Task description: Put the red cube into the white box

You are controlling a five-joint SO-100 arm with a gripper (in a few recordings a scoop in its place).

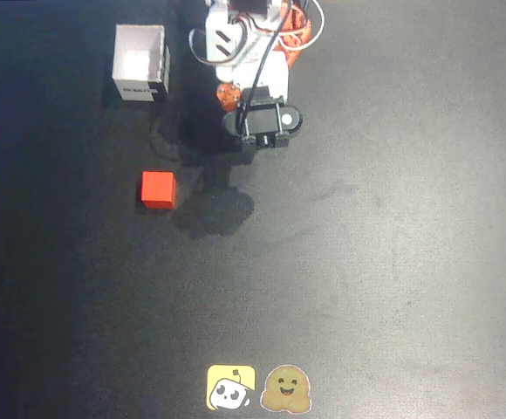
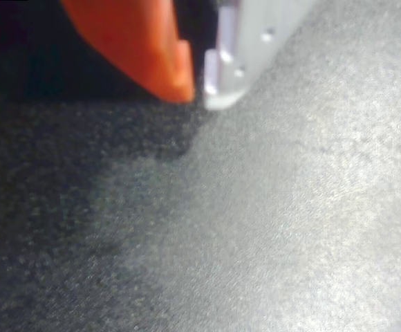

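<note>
The red cube [image 1: 158, 189] lies on the dark mat, left of centre in the overhead view. The white box [image 1: 140, 63] stands open-topped at the upper left, its dark label on the side facing the cube. The arm's wrist [image 1: 266, 118] hangs at the top centre, to the right of the box and up-right of the cube, apart from both. In the wrist view my gripper [image 2: 199, 90] points down at bare mat. Its orange finger [image 2: 152, 48] and white finger [image 2: 245, 48] meet at the tips, shut with nothing between them.
The black mat [image 1: 393, 262] covers the whole table. Two stickers, a yellow one [image 1: 230, 388] and a brown smiling one [image 1: 286, 389], lie flat at the bottom edge. The arm's white base and cables [image 1: 253, 26] occupy the top centre.
</note>
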